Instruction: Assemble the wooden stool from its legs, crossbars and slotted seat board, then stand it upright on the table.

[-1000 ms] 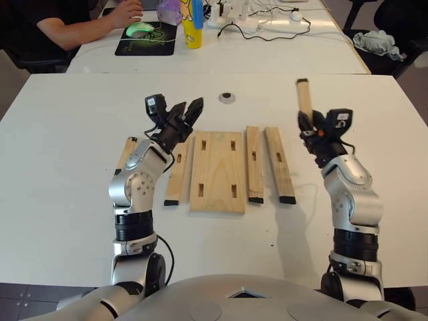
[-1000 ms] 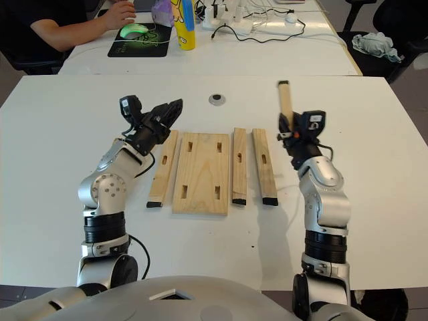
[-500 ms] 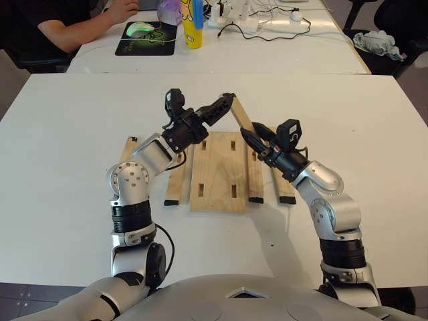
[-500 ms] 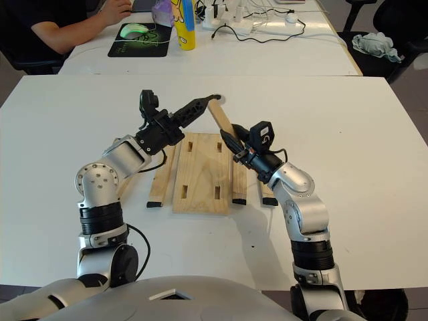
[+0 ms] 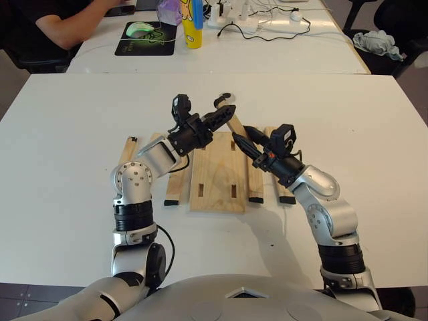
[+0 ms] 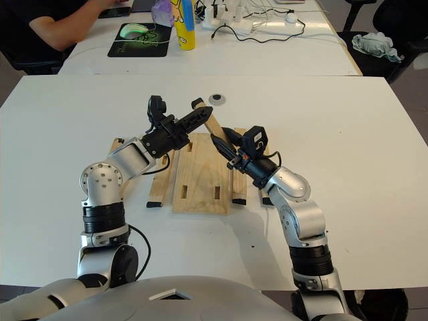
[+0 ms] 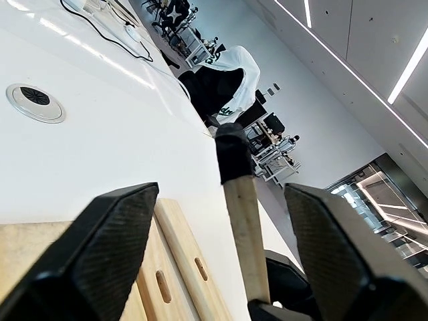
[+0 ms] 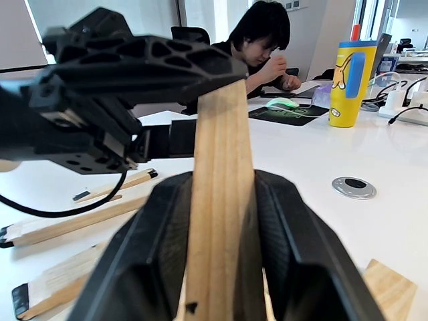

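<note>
The slotted seat board point(image 5: 217, 170) lies flat mid-table. Wooden pieces lie beside it: two on its left point(image 5: 126, 150) point(image 5: 175, 180) and two on its right point(image 5: 254, 175) point(image 5: 283, 187). My right gripper point(image 5: 242, 140) point(image 8: 224, 194) is shut on a wooden leg point(image 5: 233, 124) point(image 8: 221, 154), which it holds tilted above the board. The leg's black-capped end point(image 7: 231, 150) points up and away. My left gripper point(image 5: 226, 112) point(image 7: 221, 194) is open, with one finger on each side of the leg's upper part. I cannot tell whether the fingers touch it.
A round metal grommet point(image 6: 216, 99) sits in the table behind the board. The far table carries a yellow cup point(image 5: 193, 23), a mouse pad point(image 5: 146, 37) and cables point(image 5: 267, 27). White table surface stretches left and right of the parts.
My right arm swung the leg from upright at the right in over the seat board. My left gripper rose toward the centre and now straddles the leg's top.
</note>
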Robot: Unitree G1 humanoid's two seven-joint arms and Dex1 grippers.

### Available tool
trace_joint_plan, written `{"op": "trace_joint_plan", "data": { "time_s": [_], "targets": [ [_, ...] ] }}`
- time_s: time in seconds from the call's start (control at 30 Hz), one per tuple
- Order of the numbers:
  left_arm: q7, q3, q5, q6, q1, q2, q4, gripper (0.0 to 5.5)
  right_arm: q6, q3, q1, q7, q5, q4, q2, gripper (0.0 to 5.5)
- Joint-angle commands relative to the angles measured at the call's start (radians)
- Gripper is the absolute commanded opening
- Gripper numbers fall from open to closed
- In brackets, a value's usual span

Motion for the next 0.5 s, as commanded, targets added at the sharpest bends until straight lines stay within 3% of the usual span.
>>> {"op": "trace_joint_plan", "data": {
  "time_s": [0.03,0.5],
  "targets": [
    [0.011,0.004,-0.018,0.009,0.003,-0.007,0.001,2.66,-0.003,0.004,0.005,0.004,0.006,-0.018,-0.008,1.31],
    [0.024,-0.001,-0.001,-0.026,0.014,0.006,-0.002,0.54,0.010,0.004,-0.001,-0.028,-0.011,0.004,-0.013,1.31]
  ]
}}
